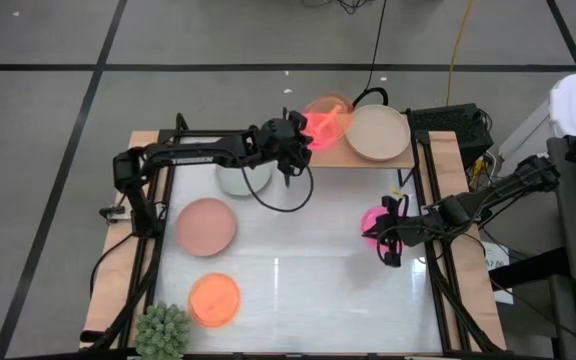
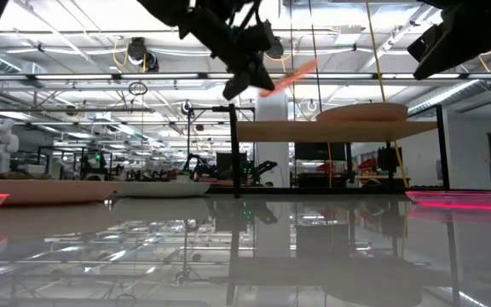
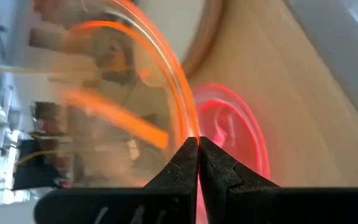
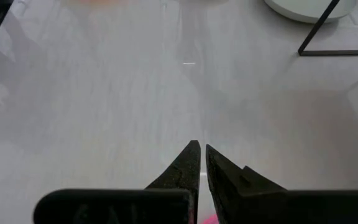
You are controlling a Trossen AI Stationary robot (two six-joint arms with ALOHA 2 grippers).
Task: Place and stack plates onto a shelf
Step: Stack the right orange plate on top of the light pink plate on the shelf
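Note:
My left gripper (image 1: 306, 133) reaches over the shelf (image 1: 353, 158) at the table's far edge and is shut on a translucent orange plate (image 1: 328, 118), which is tilted in the air above the board (image 2: 331, 130). A beige plate (image 1: 378, 132) lies flat on the shelf's right half. My right gripper (image 1: 388, 242) hangs shut above the table near its right edge, beside a magenta plate (image 1: 376, 222) that lies flat on the tabletop (image 2: 467, 198). The right wrist view shows its fingers (image 4: 199, 149) together over bare table. My left gripper pinches the orange plate's rim (image 3: 190, 127) between its two fingers, at the plate's edge toward the table's left. The fingers come from the left, across the rim. The plate is lifted clear of the shelf and slants upward toward the right (image 2: 290, 71).
A pale grey-green plate (image 1: 243, 180) lies under the left arm, to the left of the shelf. A dusty-pink plate (image 1: 206, 225) and a second orange plate (image 1: 214, 298) lie on the table's left half, with a spiky green plant (image 1: 163, 330) at the near left corner.

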